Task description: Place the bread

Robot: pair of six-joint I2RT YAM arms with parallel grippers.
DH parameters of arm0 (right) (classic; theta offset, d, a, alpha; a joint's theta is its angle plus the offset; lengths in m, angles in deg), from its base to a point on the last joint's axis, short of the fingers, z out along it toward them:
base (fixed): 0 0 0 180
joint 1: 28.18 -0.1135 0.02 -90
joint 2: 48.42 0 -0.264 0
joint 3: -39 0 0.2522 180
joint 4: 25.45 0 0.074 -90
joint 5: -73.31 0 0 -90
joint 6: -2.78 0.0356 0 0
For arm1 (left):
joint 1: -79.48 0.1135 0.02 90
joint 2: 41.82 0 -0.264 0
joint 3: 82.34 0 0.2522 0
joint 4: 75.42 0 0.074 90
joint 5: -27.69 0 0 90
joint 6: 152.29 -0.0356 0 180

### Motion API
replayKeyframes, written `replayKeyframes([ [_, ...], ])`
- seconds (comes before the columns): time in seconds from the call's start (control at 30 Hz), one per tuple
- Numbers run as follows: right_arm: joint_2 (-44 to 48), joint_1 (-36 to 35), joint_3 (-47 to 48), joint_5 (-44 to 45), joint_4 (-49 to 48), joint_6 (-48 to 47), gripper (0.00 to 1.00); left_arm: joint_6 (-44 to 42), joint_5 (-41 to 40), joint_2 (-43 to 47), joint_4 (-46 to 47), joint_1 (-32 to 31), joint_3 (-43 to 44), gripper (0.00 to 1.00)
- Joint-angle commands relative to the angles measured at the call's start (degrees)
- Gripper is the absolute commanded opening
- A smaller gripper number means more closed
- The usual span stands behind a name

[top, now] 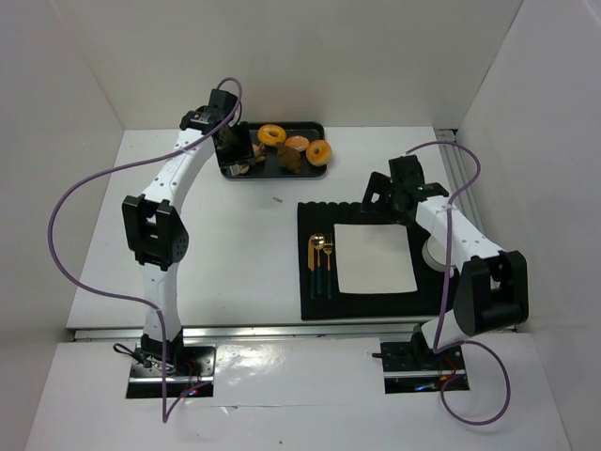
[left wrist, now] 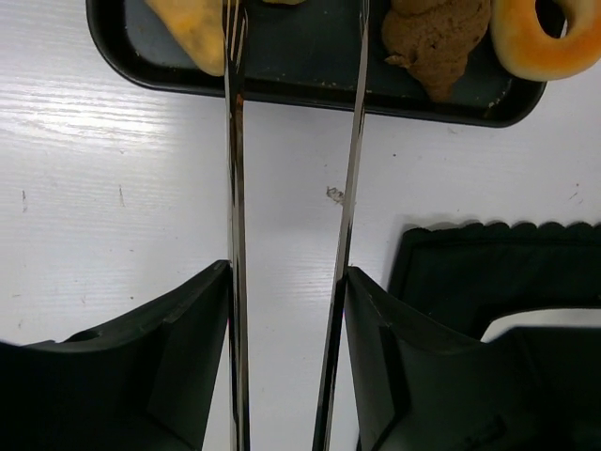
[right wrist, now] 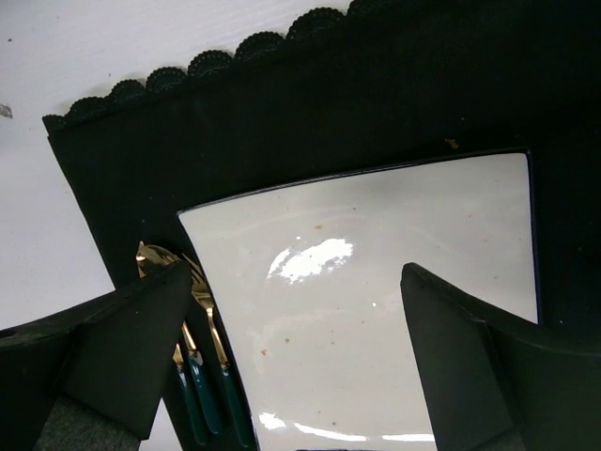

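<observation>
The bread (top: 298, 144) is a small round golden bun lying in the black tray (top: 310, 127) between two orange doughnuts (top: 272, 134). My left gripper (top: 230, 141) hovers over the tray's left part, holding a pair of metal tongs (left wrist: 235, 188). Each finger presses on one tong arm (left wrist: 287, 271), and the arms stand apart. The tong tips reach over the tray (left wrist: 282, 89), the left tip at a tan baked piece (left wrist: 192, 28) cut off by the frame. Nothing is between the tips. My right gripper (top: 394, 193) hangs open and empty above the white plate (right wrist: 376, 310).
A brown lumpy pastry (left wrist: 432, 42) and a doughnut (left wrist: 545, 38) lie in the tray to the right of the tongs. The square white plate (top: 374, 257) sits on a black scalloped mat (top: 319, 211), with gold, green-handled cutlery (top: 321, 263) to its left. White walls enclose the table.
</observation>
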Motion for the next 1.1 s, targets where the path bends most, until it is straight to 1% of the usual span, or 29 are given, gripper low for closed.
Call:
replayKeyframes([
  [0.0, -1.0, 0.5, 2.3, -0.3, -2.3, 0.3, 0.99, 2.0, -2.4, 4.0, 1.5, 0.9, 0.0, 0.62],
  [0.17, -1.6, 0.5, 2.3, -0.8, -2.3, 0.3, 0.99, 3.2, -3.7, 4.0, 3.1, 0.9, 0.0, 0.64],
  [0.23, -2.2, 0.5, 2.3, -0.8, -2.8, 0.3, 0.99, 3.2, -4.3, 2.4, 3.7, 0.9, 0.0, 0.64],
  [0.4, -3.3, 0.5, 2.9, -0.8, -2.8, 0.3, 0.99, 3.2, -3.5, -1.6, 3.7, 0.9, 3.7, 0.64],
  [0.5, -3.3, 0.5, 3.4, -0.8, -2.8, 0.3, 0.99, 3.2, -1.8, -3.2, 4.2, 0.9, 5.0, 0.6],
  [0.53, -3.8, 0.5, 3.4, -0.8, -2.8, 0.3, 0.99, 3.2, -1.8, -3.9, 4.2, 0.9, 5.0, 0.6],
  [0.6, -3.8, 0.5, 3.4, -0.8, -2.8, 0.3, 0.99, 3.2, -1.2, -3.9, 4.2, 0.9, 5.0, 0.55],
  [0.77, -4.8, 0.5, 3.9, -1.4, -2.8, 0.3, 0.99, 2.7, -1.2, -5.0, 4.2, 0.9, 5.0, 0.55],
  [0.9, -4.8, 0.5, 4.5, -1.4, -2.8, 0.3, 0.99, 2.1, -1.2, -5.0, 4.2, 0.9, 5.0, 0.61],
  [0.97, -4.8, 0.5, 4.5, -1.4, -2.8, 0.3, 0.99, 2.1, -1.8, -5.0, 4.2, 0.9, 5.6, 0.61],
  [1.07, -4.8, 0.5, 4.5, -1.4, -2.8, 0.3, 0.99, 2.1, -2.3, -4.5, 3.7, 0.4, 5.6, 0.64],
])
